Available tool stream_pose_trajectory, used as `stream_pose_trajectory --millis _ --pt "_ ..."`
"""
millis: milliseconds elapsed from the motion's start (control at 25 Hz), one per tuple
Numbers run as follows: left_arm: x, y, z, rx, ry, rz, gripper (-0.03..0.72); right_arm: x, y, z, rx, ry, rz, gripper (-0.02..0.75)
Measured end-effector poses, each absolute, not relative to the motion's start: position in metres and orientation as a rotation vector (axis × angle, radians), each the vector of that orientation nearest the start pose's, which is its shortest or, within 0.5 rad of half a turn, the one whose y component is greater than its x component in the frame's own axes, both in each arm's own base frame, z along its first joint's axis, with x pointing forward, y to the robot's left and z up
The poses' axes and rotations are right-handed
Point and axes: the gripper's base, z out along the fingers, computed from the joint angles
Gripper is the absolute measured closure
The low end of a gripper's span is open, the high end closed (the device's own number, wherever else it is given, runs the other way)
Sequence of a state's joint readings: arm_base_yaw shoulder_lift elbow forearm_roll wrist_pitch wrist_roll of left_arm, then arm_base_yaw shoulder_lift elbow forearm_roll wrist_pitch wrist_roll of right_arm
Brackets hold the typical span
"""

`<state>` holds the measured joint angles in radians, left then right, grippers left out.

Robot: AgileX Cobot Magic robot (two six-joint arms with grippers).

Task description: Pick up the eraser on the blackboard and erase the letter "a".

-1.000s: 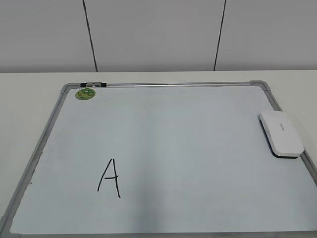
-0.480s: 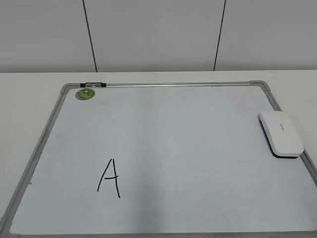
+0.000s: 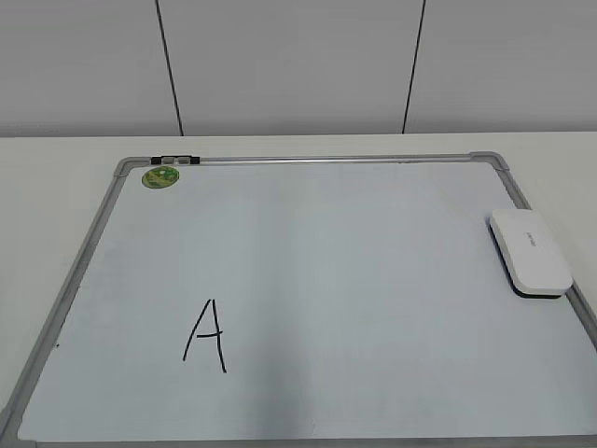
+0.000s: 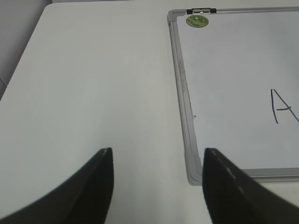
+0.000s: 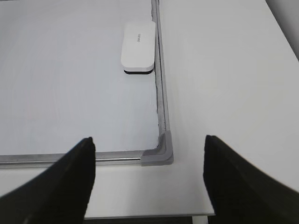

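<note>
**On the whiteboard: eraser untouched, both arms parked off the frame**

On the whiteboard (image 3: 308, 280), which serves as the reference for all positions below, the eraser (image 3: 530, 252) lies flat on its dark base against the right-hand frame rail, about midway along that edge. The right wrist view confirms it: the eraser (image 5: 138, 47) sits touching or just beside the inner side of the rail, white top up, small grey print legible as a mark only. That placement keeps the writing area free and puts the block on the side the right arm serves.

The only mark on the board is an angular black letter (image 3: 207, 334) in the lower-left quarter, well apart from the eraser. It reads as a capital form; no rounded lowercase letter shows in any view. I judge this to be the letter to erase, with that reservation. A round green sticker (image 3: 160, 175) sits at the top-left corner.

The left gripper (image 4: 156, 151) hovers over bare table (image 4: 93, 84) just outside the board's near-left corner, jaws spread wide with nothing between them. The right gripper (image 5: 149, 140) hovers above the near-right corner, jaws likewise parted and empty. Neither touches the board.

Judgement: no step of the task is done. The right arm is the sensible one for the pick, since the eraser lies straight ahead of it. The rail beside the eraser may obstruct one finger.
</note>
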<state>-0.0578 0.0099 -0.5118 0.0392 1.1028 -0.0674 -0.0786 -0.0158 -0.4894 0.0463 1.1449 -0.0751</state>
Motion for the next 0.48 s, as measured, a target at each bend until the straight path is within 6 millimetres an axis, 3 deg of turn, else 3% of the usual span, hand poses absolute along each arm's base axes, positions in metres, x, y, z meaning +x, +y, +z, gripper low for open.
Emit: stream_pose_trajectory --millis 480 --pt "-0.0064 0.0034 0.2773 -0.013 2.084 -0.031 0.279 -0.0095 0.0046 0.2676 0.001 2.123 -0.034 0.202"
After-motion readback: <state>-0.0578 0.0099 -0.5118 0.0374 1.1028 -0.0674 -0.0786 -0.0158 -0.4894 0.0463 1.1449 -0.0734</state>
